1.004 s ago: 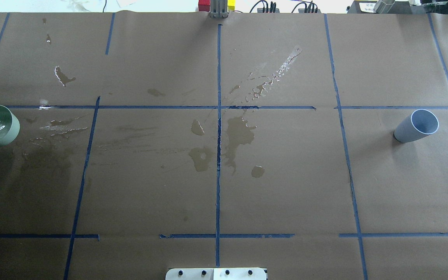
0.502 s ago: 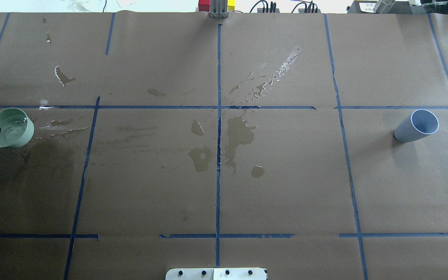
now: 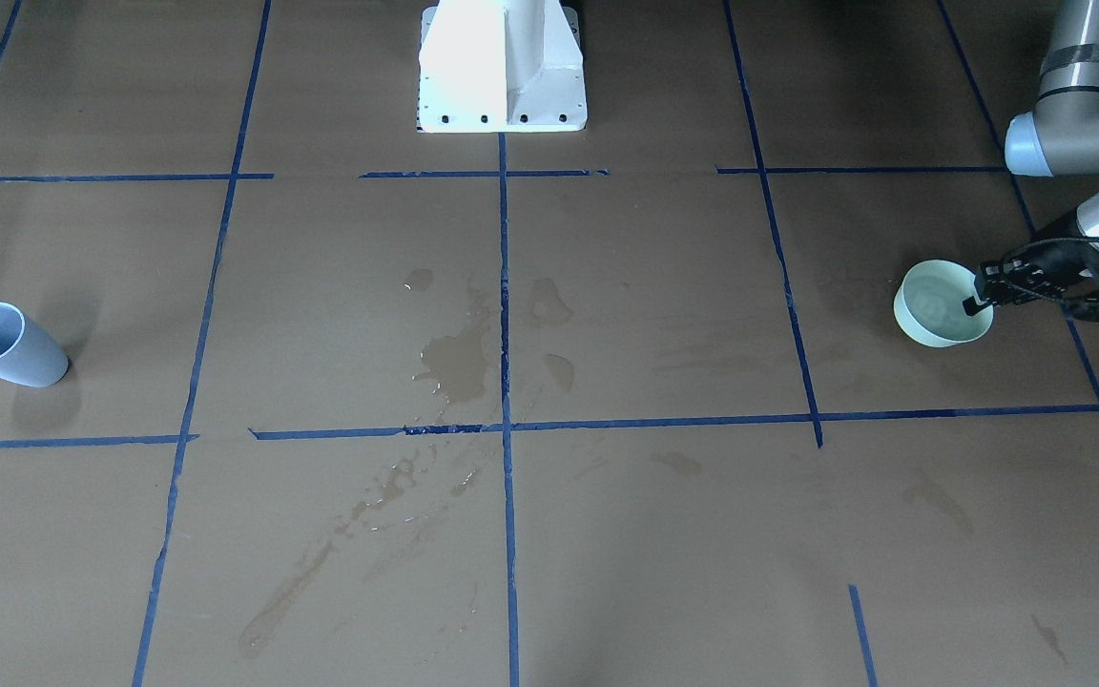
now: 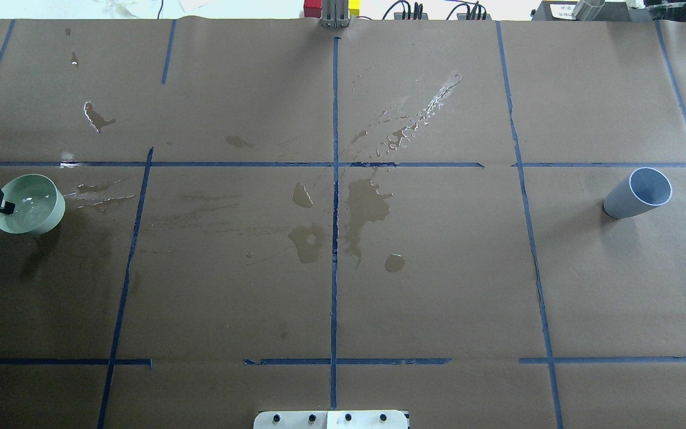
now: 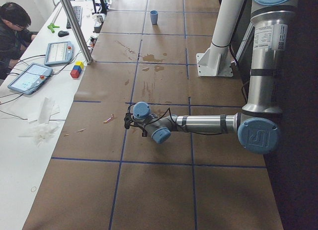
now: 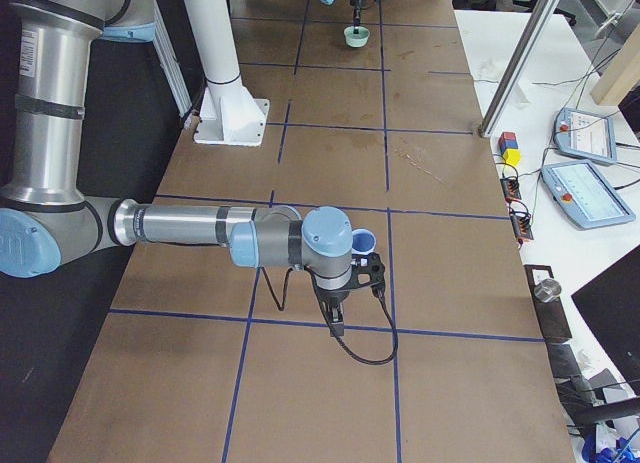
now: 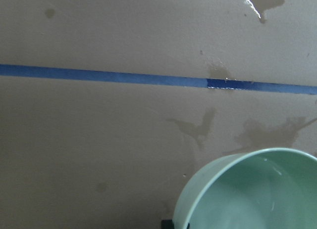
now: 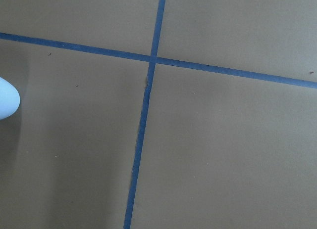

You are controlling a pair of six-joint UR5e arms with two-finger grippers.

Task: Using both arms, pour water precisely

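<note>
On the far left, the green bowl (image 4: 53, 218) is carrying the water (image 4: 24, 206), a shallow glossy pool. The left gripper (image 4: 5, 207) is reaching in from the table's edge and pinching the bowl's rim, its jaws pressed onto the wall. Wet stains (image 4: 367, 205) are darkening the brown paper (image 4: 230, 286) mid-table, between the containers. Far right, the blue-grey cup (image 4: 638, 193) is standing well apart. The right gripper (image 6: 350, 283) is hanging near it, and its jaws are standing wide open.
</note>
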